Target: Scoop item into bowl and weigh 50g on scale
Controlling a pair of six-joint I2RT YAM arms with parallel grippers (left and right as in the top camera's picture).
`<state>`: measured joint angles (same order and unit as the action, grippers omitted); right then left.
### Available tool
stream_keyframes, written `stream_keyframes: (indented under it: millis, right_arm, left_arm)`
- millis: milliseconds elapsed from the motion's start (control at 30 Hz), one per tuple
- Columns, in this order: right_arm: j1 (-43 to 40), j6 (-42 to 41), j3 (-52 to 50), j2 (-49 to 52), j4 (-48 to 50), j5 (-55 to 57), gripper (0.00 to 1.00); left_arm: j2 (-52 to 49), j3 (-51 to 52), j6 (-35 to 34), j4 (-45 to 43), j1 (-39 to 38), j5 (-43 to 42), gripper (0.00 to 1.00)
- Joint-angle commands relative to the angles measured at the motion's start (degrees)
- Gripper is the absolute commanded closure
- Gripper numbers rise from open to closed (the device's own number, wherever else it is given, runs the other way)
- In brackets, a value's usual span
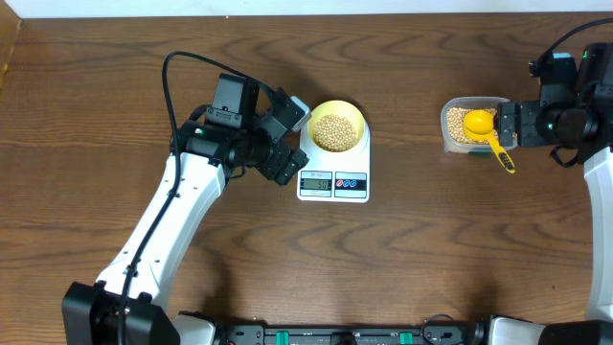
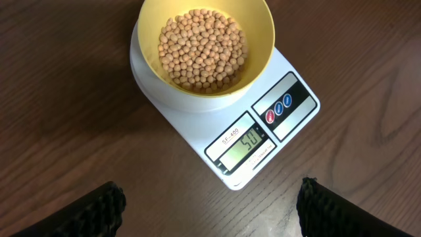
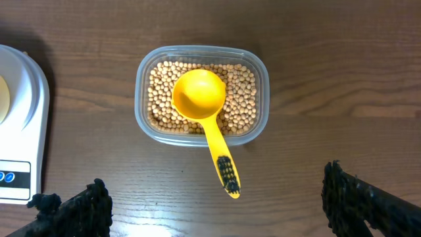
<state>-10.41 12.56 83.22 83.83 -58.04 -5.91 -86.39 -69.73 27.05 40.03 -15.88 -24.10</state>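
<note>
Beans lie below bowl rim, left claw beside scale's left edge.

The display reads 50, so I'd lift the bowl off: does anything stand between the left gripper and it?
Nothing visible blocks it. The left gripper is open beside the scale; the bowl sits on it, rim free. The scale's low left side faces the gripper.

We see a matt wood-grain table, a smooth white plastic scale, a clear plastic tub, a glossy plastic scoop.
</note>
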Motion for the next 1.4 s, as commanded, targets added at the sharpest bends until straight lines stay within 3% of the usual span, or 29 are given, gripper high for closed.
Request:
stream_keyframes:
  millis: [0, 1000, 1367]
  right_arm:
    - [0.35, -0.50, 1.16, -0.90, -0.04, 0.42, 0.01]
    - [0.35, -0.50, 1.16, -0.90, -0.04, 0.42, 0.01]
    - [0.35, -0.50, 1.16, -0.90, -0.07, 0.42, 0.01]
  left_arm:
    - [0.24, 0.63, 0.35, 0.00, 0.22, -0.74, 0.14]
    - [0.24, 0.63, 0.17, 0.13, 0.20, -0.90, 0.14]
    - [0.22, 0.63, -5.57, -3.48, -1.49, -3.82, 0.14]
